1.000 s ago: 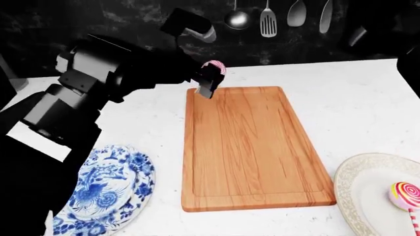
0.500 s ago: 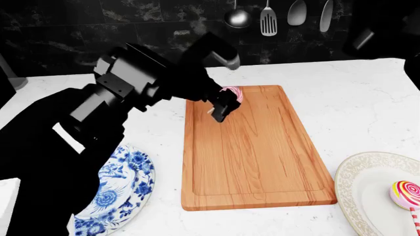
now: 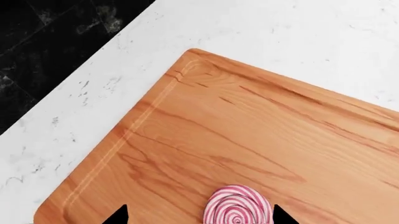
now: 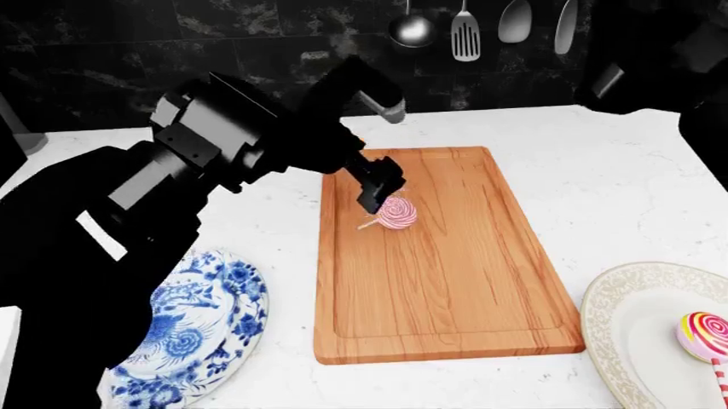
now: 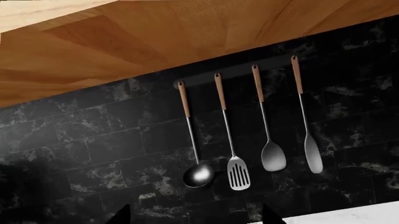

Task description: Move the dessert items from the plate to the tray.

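The pink-and-white lollipop lies flat on the wooden tray, in its far left part, with its stick pointing left. My left gripper hovers just above and behind it, open and holding nothing. In the left wrist view the lollipop lies on the tray between the wide-apart fingertips of the left gripper. The pink, yellow and red lollipop rests on the cream plate at the near right. My right gripper is open and empty, raised and facing the wall.
A blue-and-white patterned plate sits near left of the tray. A ladle, slotted turner and spoons hang on the black tiled wall behind the white counter. My right arm is up at the far right.
My left gripper carried the pink-and-white lollipop from the tray's far left corner inward and down, then opened. The lollipop now lies on the tray.
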### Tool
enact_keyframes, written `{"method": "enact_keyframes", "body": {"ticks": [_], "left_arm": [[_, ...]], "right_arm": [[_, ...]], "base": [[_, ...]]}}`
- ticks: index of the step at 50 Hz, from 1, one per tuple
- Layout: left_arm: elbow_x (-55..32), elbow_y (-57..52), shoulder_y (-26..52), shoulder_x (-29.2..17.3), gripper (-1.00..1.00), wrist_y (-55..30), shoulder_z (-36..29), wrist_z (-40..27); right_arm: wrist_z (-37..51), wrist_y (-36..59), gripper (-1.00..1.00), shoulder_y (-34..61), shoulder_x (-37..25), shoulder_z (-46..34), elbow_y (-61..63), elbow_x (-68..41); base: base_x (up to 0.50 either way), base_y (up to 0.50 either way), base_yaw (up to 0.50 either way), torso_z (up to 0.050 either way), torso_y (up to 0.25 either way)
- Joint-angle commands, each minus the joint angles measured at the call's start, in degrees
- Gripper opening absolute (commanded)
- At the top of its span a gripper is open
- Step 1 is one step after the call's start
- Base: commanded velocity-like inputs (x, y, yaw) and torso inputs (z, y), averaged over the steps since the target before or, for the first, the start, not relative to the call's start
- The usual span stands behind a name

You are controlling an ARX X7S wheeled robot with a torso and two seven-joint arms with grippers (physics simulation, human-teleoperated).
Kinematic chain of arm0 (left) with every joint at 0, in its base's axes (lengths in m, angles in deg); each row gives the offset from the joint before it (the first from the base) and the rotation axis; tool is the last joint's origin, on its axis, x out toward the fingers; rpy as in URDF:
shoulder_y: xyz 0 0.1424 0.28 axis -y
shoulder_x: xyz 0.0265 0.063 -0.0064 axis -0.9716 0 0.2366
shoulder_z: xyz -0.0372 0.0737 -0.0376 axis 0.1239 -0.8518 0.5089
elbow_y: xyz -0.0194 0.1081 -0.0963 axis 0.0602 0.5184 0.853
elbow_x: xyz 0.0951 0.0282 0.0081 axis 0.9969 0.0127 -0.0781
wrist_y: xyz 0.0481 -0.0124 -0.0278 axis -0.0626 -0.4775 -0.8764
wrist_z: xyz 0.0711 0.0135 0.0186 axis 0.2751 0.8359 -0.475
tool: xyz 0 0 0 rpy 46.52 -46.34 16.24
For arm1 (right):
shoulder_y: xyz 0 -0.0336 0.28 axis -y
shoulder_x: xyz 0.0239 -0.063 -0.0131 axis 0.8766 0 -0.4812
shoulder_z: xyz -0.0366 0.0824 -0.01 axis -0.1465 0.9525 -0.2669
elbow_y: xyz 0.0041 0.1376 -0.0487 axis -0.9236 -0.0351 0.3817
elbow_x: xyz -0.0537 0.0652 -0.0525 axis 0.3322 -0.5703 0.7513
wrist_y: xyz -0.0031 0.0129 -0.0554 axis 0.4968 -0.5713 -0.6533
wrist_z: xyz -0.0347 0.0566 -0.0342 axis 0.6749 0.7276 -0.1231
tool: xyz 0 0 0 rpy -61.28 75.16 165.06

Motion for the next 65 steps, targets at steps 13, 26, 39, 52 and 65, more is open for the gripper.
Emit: {"method": "enact_keyframes", "body": {"ticks": [13, 26, 39, 52, 65], "left_arm": [[-0.79, -28.08, -1.47, -19.81, 1.0, 15.24, 10.98, -31.17], [1.39, -17.57, -4.18, -14.68, 1.0, 23.98, 12.15, -25.28], [3.05, -7.5, -4.35, -8.95, 1.0, 28.3, 12.04, -19.7], [2.86, -10.6, -4.43, -11.04, 1.0, 27.33, 12.14, -21.01], [1.73, -23.58, -3.66, -17.3, 1.0, 22.3, 11.85, -27.15]], "right_arm": [[29.21, 5.47, 1.0, 1.62, -22.74, -14.9, 2.42, -42.35], [39.06, -11.35, 1.0, 5.71, -49.2, -15.3, 10.65, -67.52], [44.74, -2.31, 1.0, -100.89, -23.53, 94.64, 18.63, -70.89], [44.74, 8.81, 1.0, -100.9, -22.52, 97.01, 10.79, -65.51], [30.89, -4.44, 1.0, -96.43, -28.33, 74.57, 15.27, -45.82]], "base": [[0.0, 0.0, 0.0, -0.001, 0.019], [0.0, 0.0, 0.0, 0.0, 0.0], [0.0, 0.0, 0.0, 0.0, 0.0], [0.0, 0.0, 0.0, 0.0, 0.0], [0.0, 0.0, 0.0, 0.0, 0.0]]}}
